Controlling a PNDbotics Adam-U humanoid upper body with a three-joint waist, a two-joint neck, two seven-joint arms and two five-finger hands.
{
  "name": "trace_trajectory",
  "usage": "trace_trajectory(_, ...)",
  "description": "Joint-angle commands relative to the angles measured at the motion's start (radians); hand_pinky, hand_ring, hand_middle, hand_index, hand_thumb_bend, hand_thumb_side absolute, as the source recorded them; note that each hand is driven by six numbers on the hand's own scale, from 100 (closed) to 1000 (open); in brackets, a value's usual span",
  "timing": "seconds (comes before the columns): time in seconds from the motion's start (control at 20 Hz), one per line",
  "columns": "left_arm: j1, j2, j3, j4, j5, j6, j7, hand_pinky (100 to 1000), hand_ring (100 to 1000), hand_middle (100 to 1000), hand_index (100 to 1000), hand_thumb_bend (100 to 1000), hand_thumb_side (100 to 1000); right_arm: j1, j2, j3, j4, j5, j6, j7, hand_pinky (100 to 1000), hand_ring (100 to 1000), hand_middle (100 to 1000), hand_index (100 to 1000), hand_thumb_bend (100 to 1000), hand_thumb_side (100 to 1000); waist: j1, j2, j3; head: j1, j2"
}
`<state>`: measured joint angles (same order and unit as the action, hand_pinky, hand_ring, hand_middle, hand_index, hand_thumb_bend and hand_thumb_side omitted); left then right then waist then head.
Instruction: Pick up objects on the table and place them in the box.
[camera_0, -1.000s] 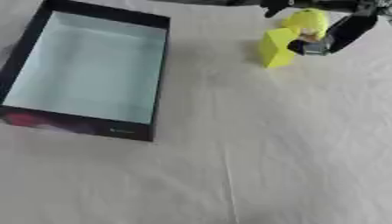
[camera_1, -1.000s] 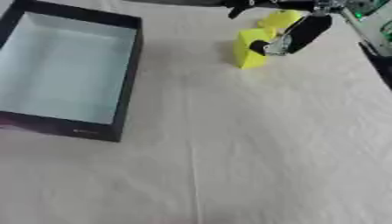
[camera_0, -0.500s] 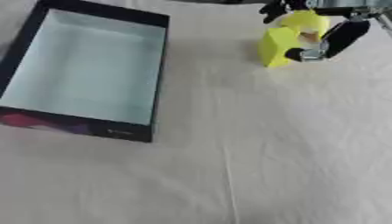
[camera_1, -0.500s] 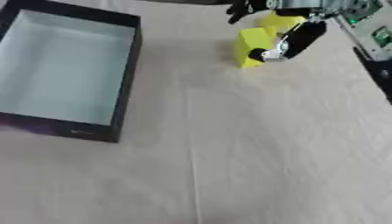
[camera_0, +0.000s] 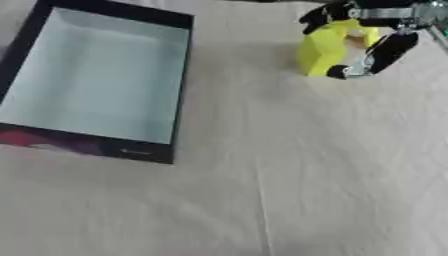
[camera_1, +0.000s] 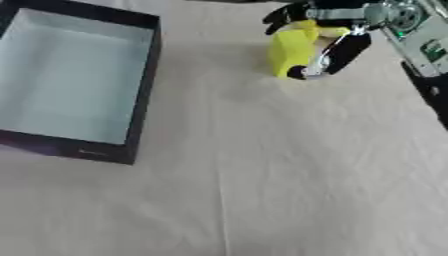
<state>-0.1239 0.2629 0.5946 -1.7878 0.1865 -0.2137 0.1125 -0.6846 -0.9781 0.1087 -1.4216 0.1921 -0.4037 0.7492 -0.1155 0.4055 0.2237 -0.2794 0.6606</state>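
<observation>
A yellow block-shaped object (camera_0: 320, 48) is at the far right of the table, with my right hand (camera_0: 382, 48) around it. The thumb curls down its right side and dark fingers (camera_0: 315, 15) wrap over its top left. The object rests on the cloth. The black box (camera_0: 94, 80) with a pale blue-white inside lies at the left, with nothing visible in it. My left hand shows in neither view.
A beige cloth (camera_0: 289, 190) covers the table, with a crease running down its middle. My right forearm with a green circuit board (camera_1: 424, 42) enters from the upper right corner.
The whole picture has barely shifted, so the head has hardly moved. My right hand has shifted around the yellow object; its thumb has moved down to the object's lower right edge.
</observation>
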Motion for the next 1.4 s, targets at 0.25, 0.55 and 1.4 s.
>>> trace_trajectory(0.25,-0.005,0.010,0.007,-0.005,-0.007,-0.005,-0.006,652,557,710,729,198,583,0.010,-0.041,-0.039,-0.024,0.029,0.005,-0.054,997,1000,1000,913,387,307,0.001,-0.007,0.004,-0.006,-0.021)
trace_trajectory(0.55,-0.004,0.006,0.007,-0.001,-0.012,-0.009,-0.010,653,556,710,726,189,587,0.008,-0.036,-0.052,-0.015,0.032,0.012,-0.138,996,1000,1000,913,374,266,-0.001,0.001,0.006,-0.013,-0.026)
trace_trajectory(1.4,-0.008,-0.001,0.007,0.006,-0.018,-0.019,-0.014,655,552,709,719,175,592,0.007,-0.035,-0.079,0.049,0.087,0.029,-0.216,1000,1000,1000,919,429,272,-0.010,0.026,0.018,-0.026,-0.046)
